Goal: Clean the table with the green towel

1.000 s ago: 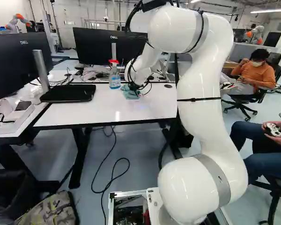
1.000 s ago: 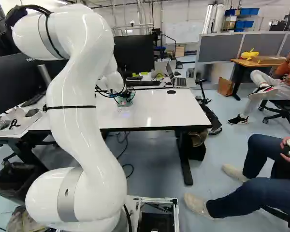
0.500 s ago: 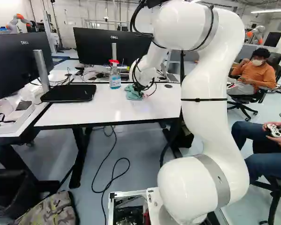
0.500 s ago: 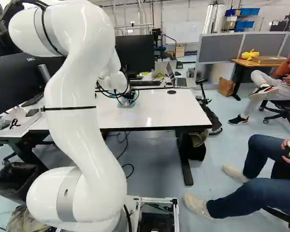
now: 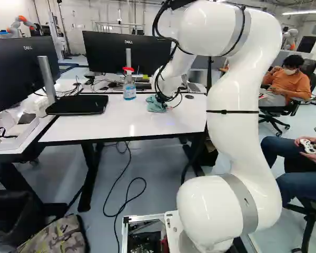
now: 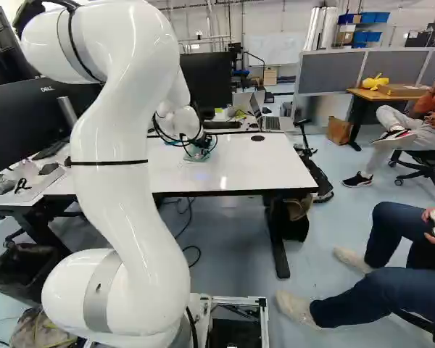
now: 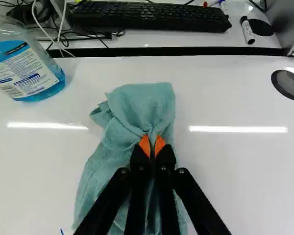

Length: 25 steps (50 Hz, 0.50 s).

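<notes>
Clenching a gathered fold of the soft, teal-green cloth towel [image 7: 141, 106], your black two-fingered pincer [image 7: 152, 143] has its orange pads drawn close together with fabric between them. Ahead of the tips the towel bunches into a rumpled lump; behind them it trails loosely beneath the fingers. It lies on the glossy white rectangular table [image 5: 108, 125], towards the far edge, so you have the pick-up done and, in my judgement, the wiping in hand.

Near the loose trailing part you can see a short blue mark [image 7: 61, 231] on the white surface. If that is dirt, your next move calls for a light, level stroke that brings the cloth over it, with enough pressure to rub but not so much that the tips scrape. The loose part may fold under as you sweep.

Give room to the clear plastic spray bottle [image 5: 129, 89] with blue liquid and red top, just beside the towel; a wide stroke that way could topple it. On the other side, the flat black disc [image 7: 288, 85] may snag the cloth.
</notes>
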Motion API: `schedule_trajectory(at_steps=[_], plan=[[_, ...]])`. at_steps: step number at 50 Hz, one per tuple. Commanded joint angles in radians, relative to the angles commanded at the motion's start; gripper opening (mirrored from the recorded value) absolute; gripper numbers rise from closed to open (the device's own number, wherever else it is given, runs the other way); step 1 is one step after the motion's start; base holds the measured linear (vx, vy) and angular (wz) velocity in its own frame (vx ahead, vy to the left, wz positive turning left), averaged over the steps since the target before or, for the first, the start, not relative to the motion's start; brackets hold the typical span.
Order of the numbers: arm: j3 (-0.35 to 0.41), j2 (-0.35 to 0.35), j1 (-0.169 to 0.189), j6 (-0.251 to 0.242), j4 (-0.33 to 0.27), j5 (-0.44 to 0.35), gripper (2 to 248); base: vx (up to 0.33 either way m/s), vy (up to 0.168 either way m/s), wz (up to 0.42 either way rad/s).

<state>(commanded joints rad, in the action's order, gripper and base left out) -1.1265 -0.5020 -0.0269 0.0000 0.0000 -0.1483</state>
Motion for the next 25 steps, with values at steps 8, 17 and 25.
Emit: schedule_trajectory(at_steps=[8, 17, 25], plan=[[0.001, 0.003, 0.0, 0.0, 0.0, 0.0, 31, 0.0, 0.0, 0.0], [0.006, 0.021, 0.0, 0.0, 0.0, 0.0, 31, 0.0, 0.0, 0.0], [0.011, 0.04, 0.0, 0.0, 0.0, 0.007, 31, 0.0, 0.0, 0.0]])
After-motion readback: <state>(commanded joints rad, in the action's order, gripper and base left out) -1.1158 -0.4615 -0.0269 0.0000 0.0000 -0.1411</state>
